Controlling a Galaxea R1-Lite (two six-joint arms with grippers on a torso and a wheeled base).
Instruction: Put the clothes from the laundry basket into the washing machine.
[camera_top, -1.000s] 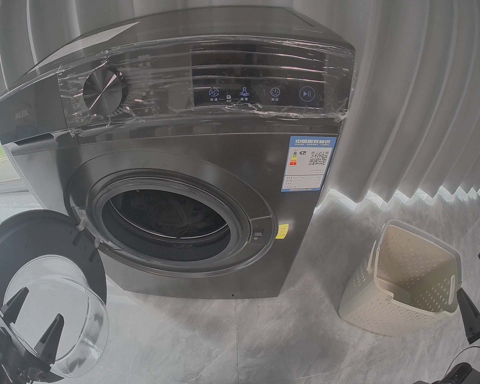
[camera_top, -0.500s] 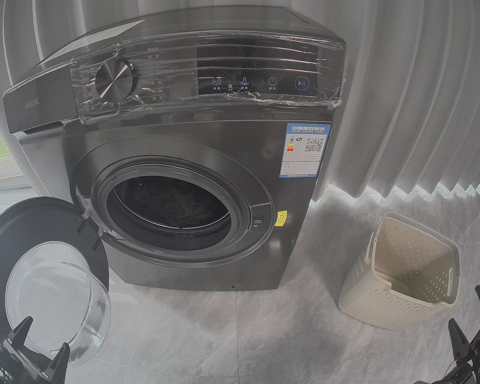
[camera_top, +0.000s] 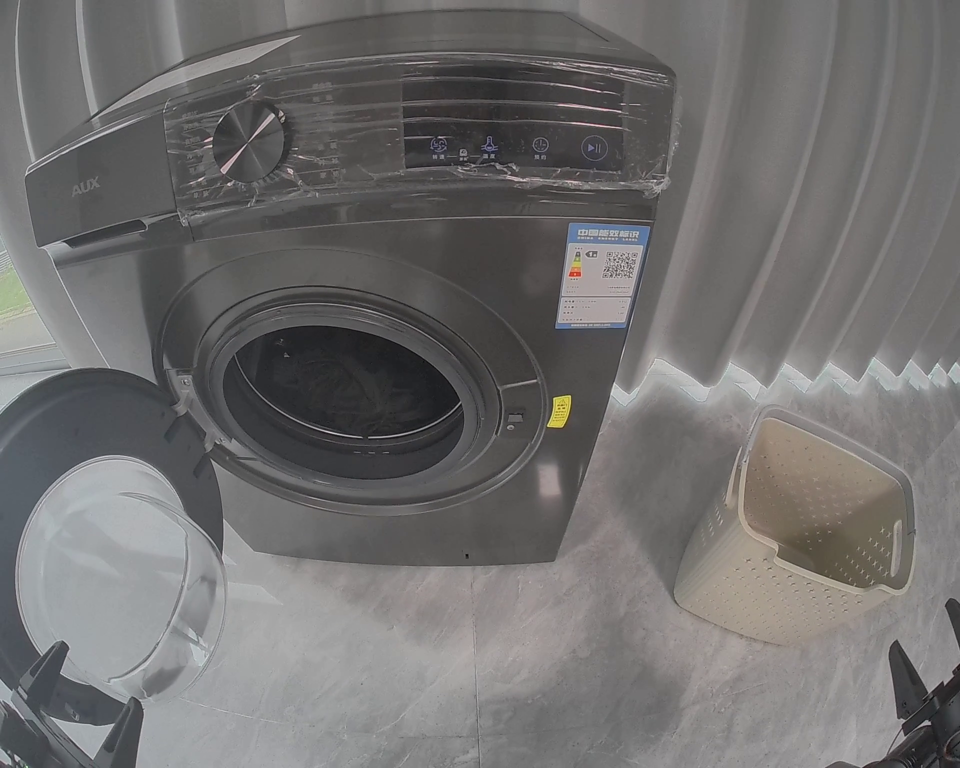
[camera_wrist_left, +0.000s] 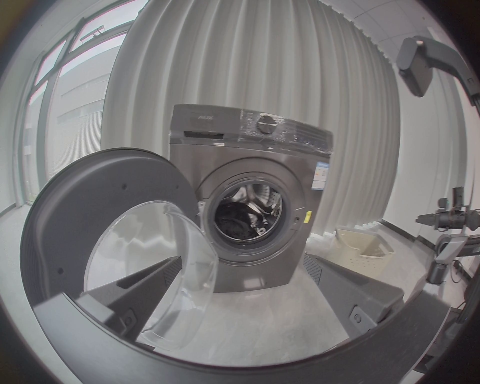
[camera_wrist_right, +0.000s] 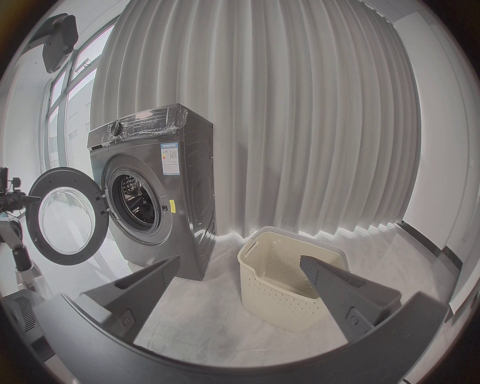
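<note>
Jaws on both grippers are held spread, with nothing between them. The left gripper (camera_top: 90, 680) is seen low, just beside the swung-open door (camera_top: 90, 420) of the washing machine (camera_top: 400, 250), with the door's glass bowl bulging toward it. The right gripper (camera_top: 925, 632) is placed low on the other side, near the laundry basket (camera_top: 725, 590), which stands on the floor to the right of the machine, well apart from the opening. No cloth is seen in the basket; a dark heap of clothes (camera_wrist_left: 232, 225) is lodged in the drum (camera_wrist_left: 261, 194). Loading is therefore judged finished. Should the door be shut next, the left arm is the nearer one: the door lies ahead of its jaws, hinged at the opening's left edge, so a sweep rightward and toward the machine would be called for.
</note>
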